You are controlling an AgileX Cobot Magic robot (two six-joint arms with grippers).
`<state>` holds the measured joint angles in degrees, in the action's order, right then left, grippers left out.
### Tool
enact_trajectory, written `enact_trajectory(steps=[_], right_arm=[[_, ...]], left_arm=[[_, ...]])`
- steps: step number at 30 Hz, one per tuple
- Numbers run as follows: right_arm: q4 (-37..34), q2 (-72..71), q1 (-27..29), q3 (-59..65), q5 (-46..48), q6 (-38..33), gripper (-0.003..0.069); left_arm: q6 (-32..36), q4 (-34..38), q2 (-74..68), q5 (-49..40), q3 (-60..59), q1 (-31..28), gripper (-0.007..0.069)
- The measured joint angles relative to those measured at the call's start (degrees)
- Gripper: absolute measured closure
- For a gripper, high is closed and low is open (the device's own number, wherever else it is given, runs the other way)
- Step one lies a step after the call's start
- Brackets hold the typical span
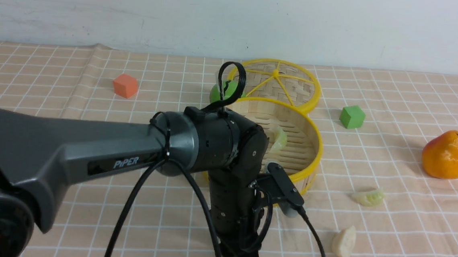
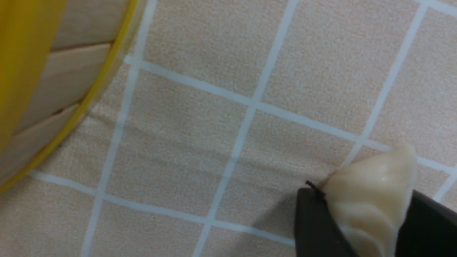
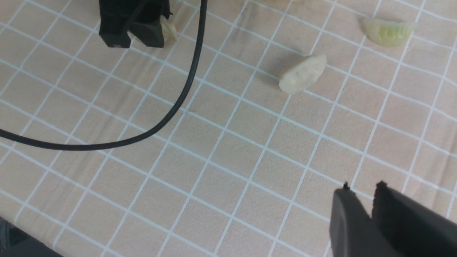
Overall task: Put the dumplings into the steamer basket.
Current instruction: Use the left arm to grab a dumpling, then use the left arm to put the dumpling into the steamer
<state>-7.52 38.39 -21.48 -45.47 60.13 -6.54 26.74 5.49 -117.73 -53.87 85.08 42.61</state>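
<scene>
The steamer basket (image 1: 316, 150) stands mid-table, and its wall shows in the left wrist view (image 2: 35, 89). One pale green dumpling (image 1: 280, 139) lies inside it. Two more dumplings lie on the cloth to its right, one greenish (image 1: 368, 197) (image 3: 389, 28) and one cream (image 1: 344, 242) (image 3: 302, 73). My left gripper (image 2: 364, 194) is low at the cloth in front of the basket, closing on a cream dumpling (image 2: 375, 185). It also shows in the right wrist view (image 3: 142, 28). My right gripper (image 3: 363, 187) is partly open and empty above the cloth, nearer than the loose dumplings.
The flat woven lid (image 1: 296, 89) leans behind the basket, with a green ball (image 1: 219, 92) beside it. An orange cube (image 1: 126, 86) sits far left, a green cube (image 1: 352, 116) and a pear (image 1: 447, 154) to the right. The left arm's black cable (image 3: 178, 103) loops over the cloth.
</scene>
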Motion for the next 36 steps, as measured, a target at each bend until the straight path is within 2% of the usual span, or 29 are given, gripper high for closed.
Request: enact_trajectory(steps=[2, 3, 10, 13, 16, 21, 24, 29, 32, 36], right_arm=[[0.23, 0.0, 0.0, 0.0, 0.0, 0.0, 0.0544], [0.29, 0.0, 0.0, 0.0, -0.12, 0.0, 0.0543], [0.65, 0.0, 0.0, 0.0, -0.24, 0.14, 0.0541], [0.65, 0.0, 0.0, 0.0, -0.31, 0.14, 0.0538], [0.65, 0.0, 0.0, 0.0, -0.44, 0.14, 0.0538], [0.2, 0.0, 0.0, 0.0, -0.56, 0.43, 0.054], [-1.33, 0.0, 0.0, 0.0, -0.59, 1.49, 0.054], [-1.97, 0.0, 0.0, 0.0, 0.32, 1.89, 0.054], [-1.9, 0.14, 0.0, 0.0, 2.67, 4.71, 0.054], [-1.3, 1.23, 0.0, 0.0, 4.25, 6.17, 0.054]], left_arm=[[-0.2, -0.12, 0.0, 0.0, 0.0, 0.0, 0.0442], [-0.52, -0.12, 0.0, -0.08, 0.0, 0.0, 0.0447], [-11.11, -1.19, 0.0, -8.8, 9.2, 0.0, 0.0442], [-18.95, -3.01, 0.0, -14.72, 21.46, -0.43, 0.0442], [-22.78, -4.04, 0.0, -15.65, 28.35, -1.53, 0.0442], [-29.81, -4.84, -0.54, -12.65, 35.05, -5.11, 0.0442], [-34.74, -5.49, -3.59, -7.57, 36.11, -8.5, 0.0442], [-38.33, -6.22, -9.16, -4.07, 36.11, -11.23, 0.0442], [-41.71, -7.14, -12.8, -3.0, 36.05, -12.94, 0.0442], [-42.34, -7.39, -14.34, -2.46, 36.05, -13.6, 0.0438]])
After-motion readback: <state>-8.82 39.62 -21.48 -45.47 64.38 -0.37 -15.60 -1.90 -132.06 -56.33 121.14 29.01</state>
